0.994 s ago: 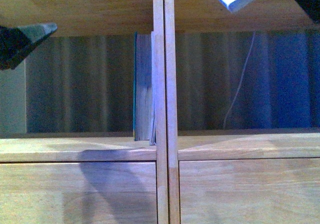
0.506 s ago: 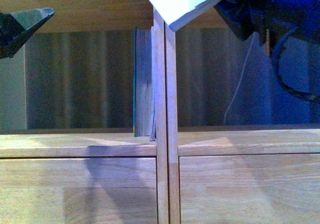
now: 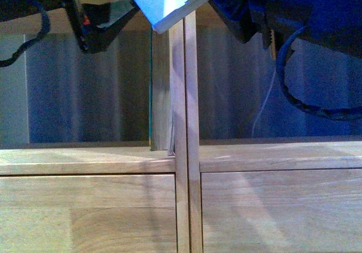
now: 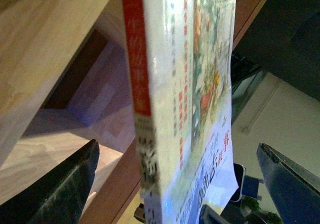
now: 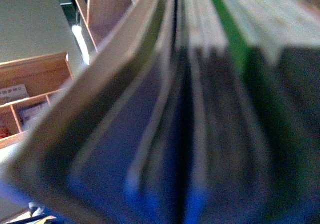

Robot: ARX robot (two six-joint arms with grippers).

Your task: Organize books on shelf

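"What has changed at the shelf (image 3: pixel 271 162)?"

"The white paperback (image 3: pixel 164 1) has crossed from the right bay to above the double divider (image 3: pixel 185 106). It hangs tilted over the teal book (image 3: pixel 160 94), which stands against the divider. The left arm has swung in too, so this looks like a handover or shared guiding."

"And the pincers?"

"The right gripper (image 3: pixel 222 1) clamps the paperback's page edge. The left gripper (image 4: pixel 177 145) is spread wide around it, its fingers (image 4: pixel 65 184) clear of both covers."
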